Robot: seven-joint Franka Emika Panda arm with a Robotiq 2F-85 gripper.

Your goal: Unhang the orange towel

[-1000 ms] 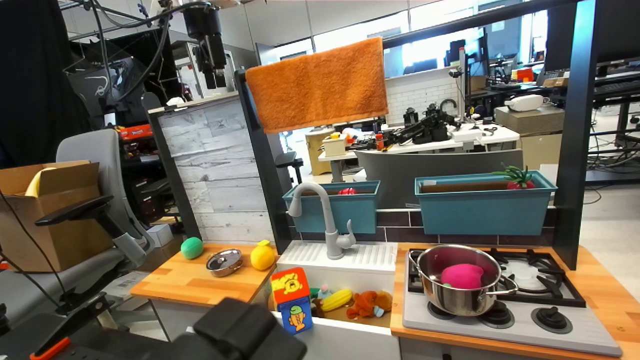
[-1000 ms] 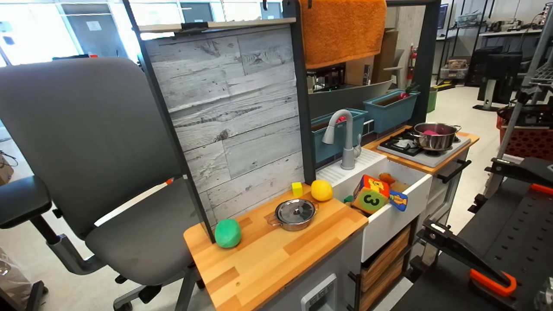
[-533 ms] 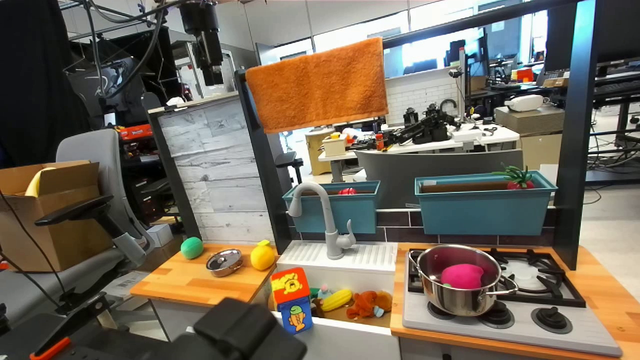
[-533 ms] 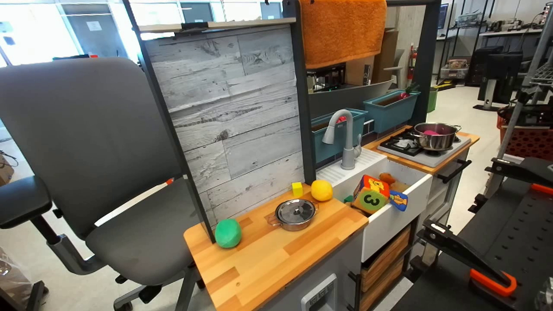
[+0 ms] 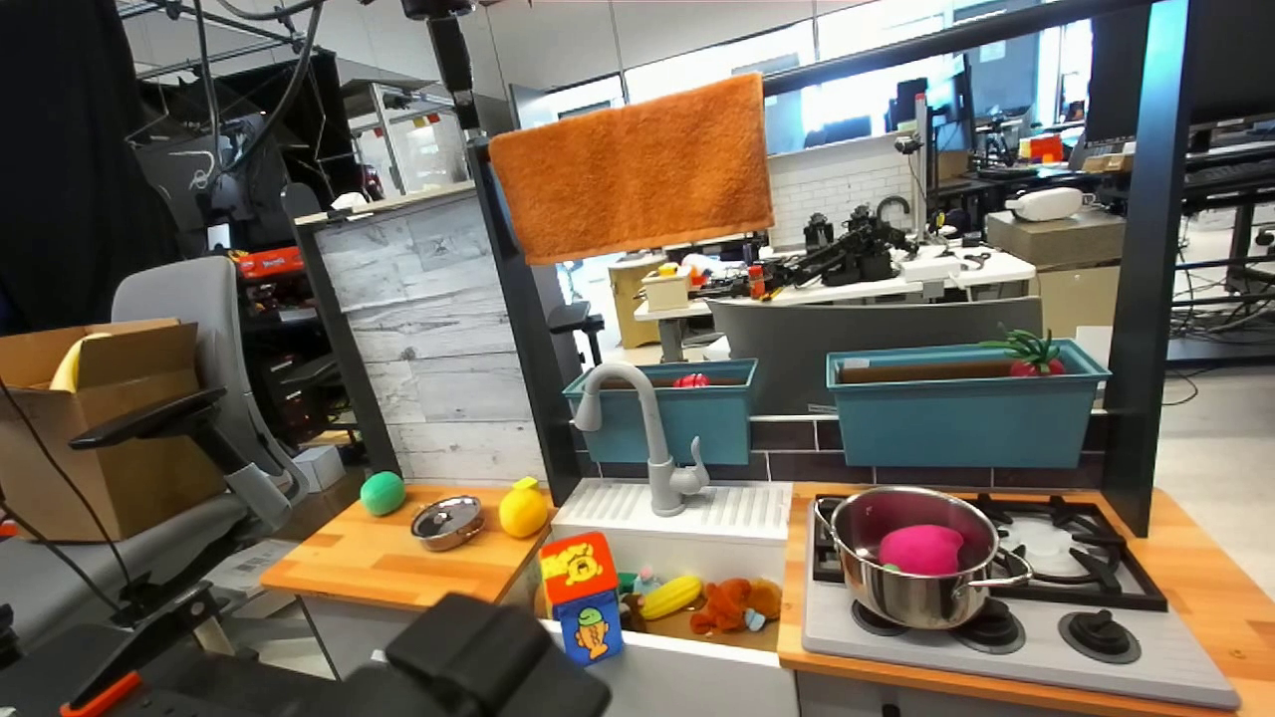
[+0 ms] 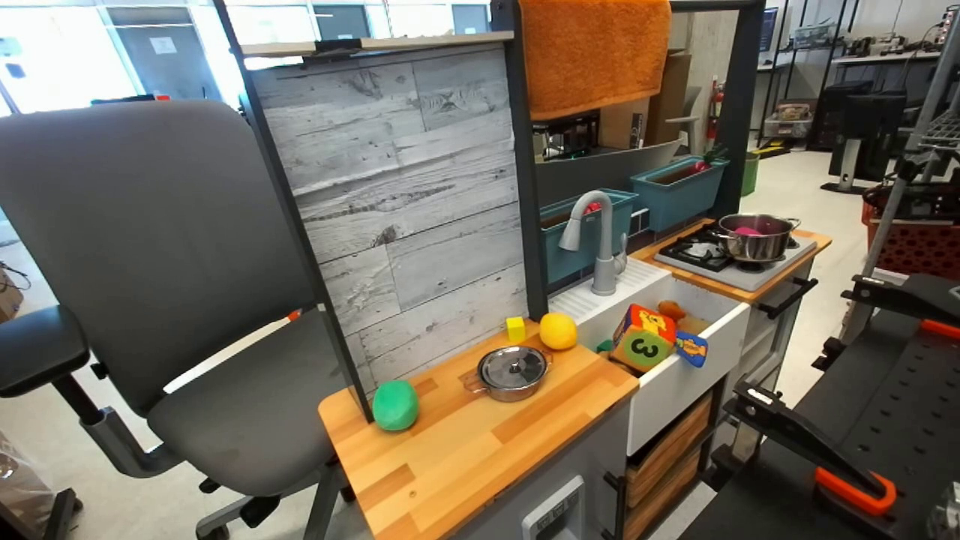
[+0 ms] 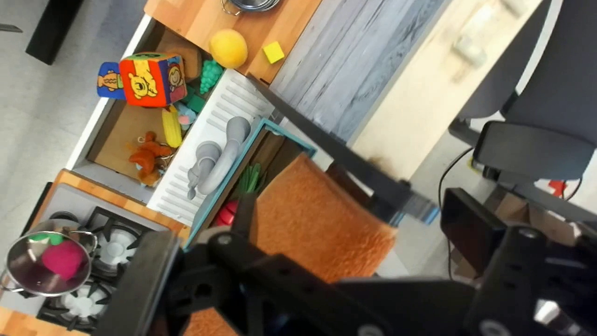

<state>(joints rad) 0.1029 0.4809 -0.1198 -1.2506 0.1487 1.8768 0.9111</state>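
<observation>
The orange towel [image 5: 637,169] hangs draped over the dark rail at its left end, beside the left post. It also hangs in an exterior view [image 6: 596,60], its top cut off by the frame. My gripper [image 5: 466,112] is high up beside the left post, just left of the towel. In the wrist view my gripper [image 7: 353,210] is open, its fingers wide apart, and the towel [image 7: 317,210] shows between and beyond them, with nothing gripped. The arm hides part of the towel there. The gripper is out of view in an exterior view.
A dark rail [image 5: 946,40] and post [image 5: 518,319] frame the towel. A wood-topped panel [image 5: 428,339] stands left of it. Below are a faucet [image 5: 647,428], teal planters [image 5: 966,408], a sink with toys, and a steel pot [image 5: 916,597] on the stove. A grey chair [image 6: 150,225] stands nearby.
My gripper has moved up and to the right, closer to the towel's left end, and now shows narrower, as if turned. The towel has not moved.
</observation>
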